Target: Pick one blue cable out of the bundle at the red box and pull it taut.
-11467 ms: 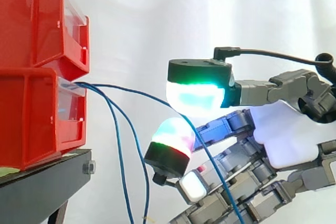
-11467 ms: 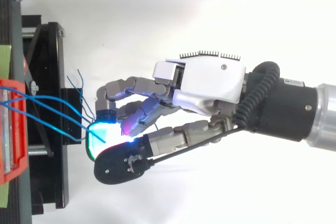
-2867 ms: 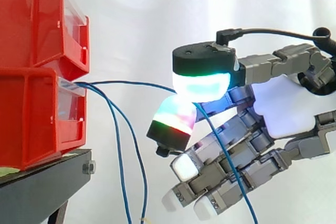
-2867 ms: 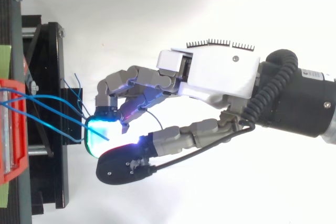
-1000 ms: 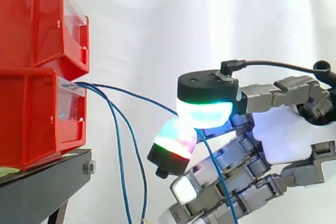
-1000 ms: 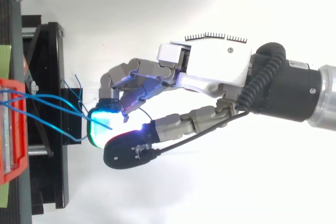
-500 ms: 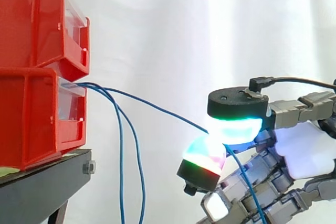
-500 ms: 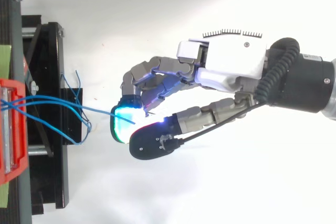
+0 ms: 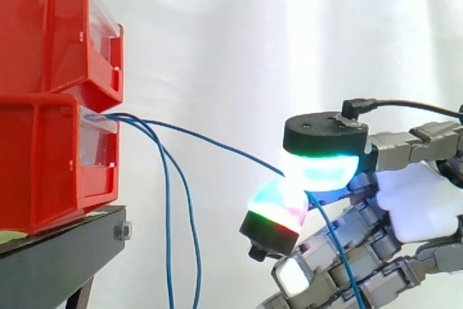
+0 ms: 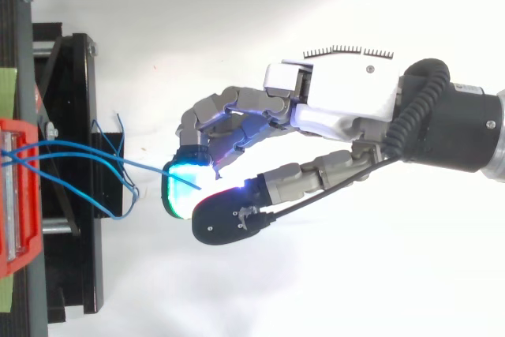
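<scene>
White curtain (image 9: 253, 34) hangs behind the lower red box (image 9: 43, 164). I count one hand (image 9: 419, 208), two boxes, one black stand (image 9: 58, 258) and, in the side view, three blue strands. The upper red box (image 9: 51, 27) sits directly on the lower red box, and the stand lies under the lower red box. All three strands leave the front of the lower red box near its top edge. Two hanging strands (image 9: 168, 236) drop just beside the lower red box, down past the stand. The third, the blue cable (image 9: 217, 144), runs away from the lower red box in a shallow arc, not a straight line, to the hand, which is well apart from that box.

The hand points toward the lower red box, thumb above, fingers curled below. It pinches the blue cable between two glowing pads (image 9: 322, 168); the other fingers curl underneath.

Past the pinch the cable drops across the lower fingers and is cut off by the frame edge, as are the hanging strands. From the top view the strands cross near the lower red box and I cannot count them surely. Their anchoring inside the lower red box is hidden.
</scene>
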Tool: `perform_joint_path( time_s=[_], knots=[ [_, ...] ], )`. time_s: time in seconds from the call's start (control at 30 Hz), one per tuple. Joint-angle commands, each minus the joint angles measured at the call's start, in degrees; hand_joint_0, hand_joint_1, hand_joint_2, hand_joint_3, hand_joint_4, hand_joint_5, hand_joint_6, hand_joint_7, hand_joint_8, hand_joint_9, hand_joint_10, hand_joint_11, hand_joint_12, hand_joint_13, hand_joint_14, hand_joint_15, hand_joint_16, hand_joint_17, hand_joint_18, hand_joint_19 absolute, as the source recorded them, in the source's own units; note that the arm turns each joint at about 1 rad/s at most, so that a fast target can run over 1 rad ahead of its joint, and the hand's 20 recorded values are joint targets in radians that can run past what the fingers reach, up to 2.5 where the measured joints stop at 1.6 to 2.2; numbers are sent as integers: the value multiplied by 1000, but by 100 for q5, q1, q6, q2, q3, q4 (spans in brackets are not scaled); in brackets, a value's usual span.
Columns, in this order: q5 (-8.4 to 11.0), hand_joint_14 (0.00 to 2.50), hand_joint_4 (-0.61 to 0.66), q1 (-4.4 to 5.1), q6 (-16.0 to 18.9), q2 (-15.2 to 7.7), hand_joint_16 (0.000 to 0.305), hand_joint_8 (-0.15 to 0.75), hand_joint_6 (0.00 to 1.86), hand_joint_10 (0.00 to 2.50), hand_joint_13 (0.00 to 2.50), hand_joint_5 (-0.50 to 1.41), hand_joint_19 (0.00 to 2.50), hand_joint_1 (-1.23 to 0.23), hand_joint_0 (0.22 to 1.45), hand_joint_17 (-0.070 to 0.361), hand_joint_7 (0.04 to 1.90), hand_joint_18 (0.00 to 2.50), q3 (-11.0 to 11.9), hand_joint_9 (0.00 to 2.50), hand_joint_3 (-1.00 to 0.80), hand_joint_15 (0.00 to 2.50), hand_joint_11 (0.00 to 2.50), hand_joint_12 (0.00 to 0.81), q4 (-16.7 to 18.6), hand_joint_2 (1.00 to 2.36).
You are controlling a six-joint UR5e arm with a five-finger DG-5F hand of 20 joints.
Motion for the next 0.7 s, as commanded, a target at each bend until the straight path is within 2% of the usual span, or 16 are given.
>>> perform_joint_path(
  time_s=[0.0,0.67],
  knots=[
    [7,0,29,1,0,1,56,261,835,15,233,-139,178,-702,570,125,1099,308,-6,696,64,55,649,388,3,1024],
    [7,0,29,1,0,1,55,262,836,15,221,-141,178,-688,573,125,1089,302,3,683,48,45,644,386,3,1024]
  ],
)
